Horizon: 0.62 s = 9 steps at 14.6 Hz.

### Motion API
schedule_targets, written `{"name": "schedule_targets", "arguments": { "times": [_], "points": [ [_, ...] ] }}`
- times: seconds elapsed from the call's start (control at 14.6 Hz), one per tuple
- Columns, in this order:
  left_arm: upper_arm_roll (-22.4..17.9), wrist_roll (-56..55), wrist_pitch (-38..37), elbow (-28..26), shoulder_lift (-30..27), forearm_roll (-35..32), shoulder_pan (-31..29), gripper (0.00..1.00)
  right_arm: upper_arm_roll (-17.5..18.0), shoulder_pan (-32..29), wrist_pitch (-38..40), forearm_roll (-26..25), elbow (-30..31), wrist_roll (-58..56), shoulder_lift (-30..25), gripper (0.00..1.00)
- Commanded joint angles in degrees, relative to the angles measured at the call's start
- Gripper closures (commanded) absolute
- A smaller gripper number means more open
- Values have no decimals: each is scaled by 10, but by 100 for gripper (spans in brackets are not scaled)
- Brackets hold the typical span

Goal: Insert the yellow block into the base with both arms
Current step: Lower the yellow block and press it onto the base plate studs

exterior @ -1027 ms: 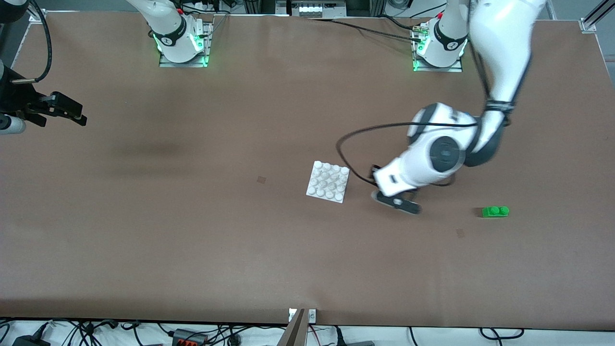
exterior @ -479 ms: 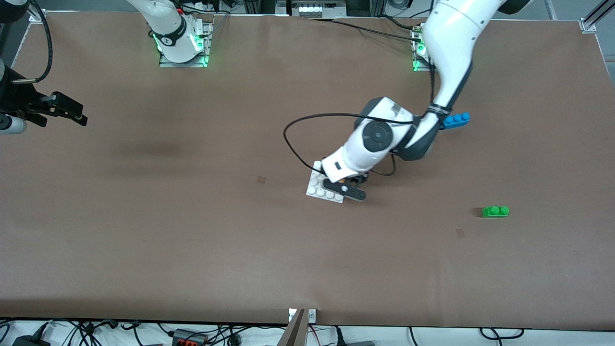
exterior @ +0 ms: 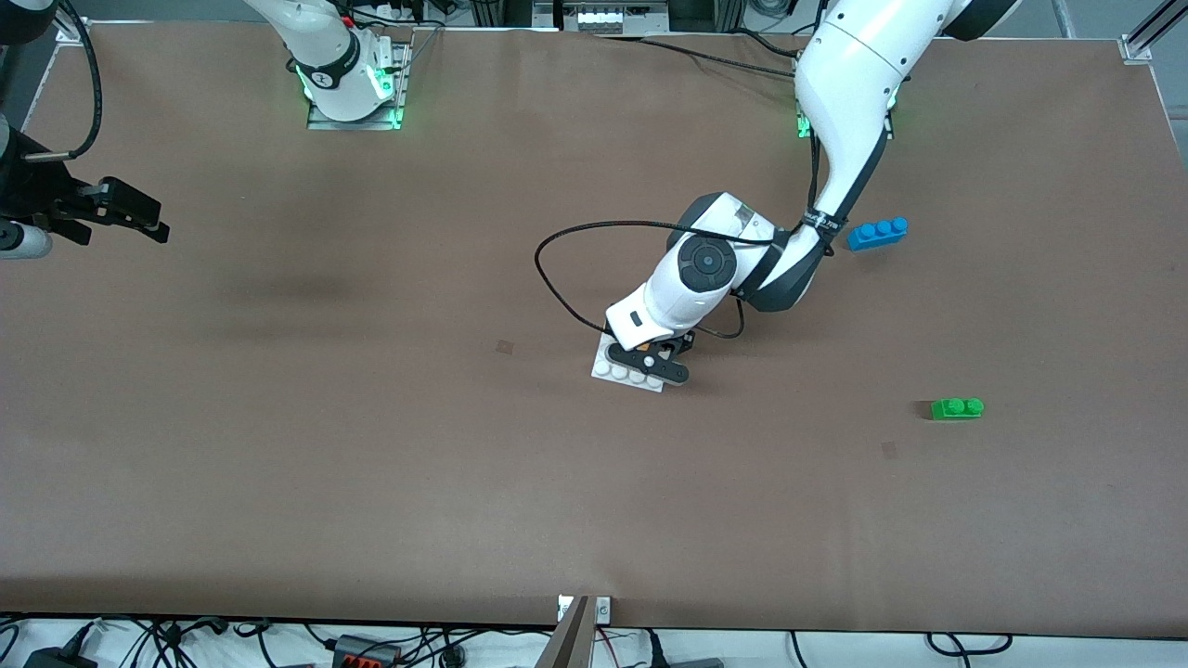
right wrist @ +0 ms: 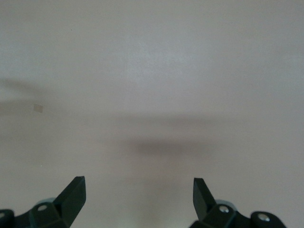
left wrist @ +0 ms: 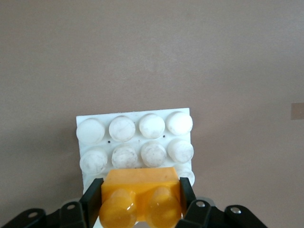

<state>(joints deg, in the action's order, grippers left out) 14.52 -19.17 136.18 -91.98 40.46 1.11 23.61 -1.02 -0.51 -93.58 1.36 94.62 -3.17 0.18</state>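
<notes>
Yellow block (left wrist: 140, 195) clamped in left pincer (left wrist: 140, 202) over base (left wrist: 135, 137); right pincer (right wrist: 138, 194) waits, open.

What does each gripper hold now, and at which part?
The left gripper, over the base, holds the yellow block by its two short ends, one finger on each. The right gripper waits open and holds nothing.
</notes>
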Motion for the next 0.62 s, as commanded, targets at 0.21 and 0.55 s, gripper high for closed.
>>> {"name": "schedule_targets", "arguments": {
  "times": [0.21, 0.55],
  "points": [
    [-12, -82, 37, -63, -43, -55, 19, 53, 5, -5, -3, 9, 10, 0, -9, 0],
    [-10, -170, 37, -66, -39, -156, 24, 53, 5, -5, -3, 9, 10, 0, -9, 0]
  ]
}}
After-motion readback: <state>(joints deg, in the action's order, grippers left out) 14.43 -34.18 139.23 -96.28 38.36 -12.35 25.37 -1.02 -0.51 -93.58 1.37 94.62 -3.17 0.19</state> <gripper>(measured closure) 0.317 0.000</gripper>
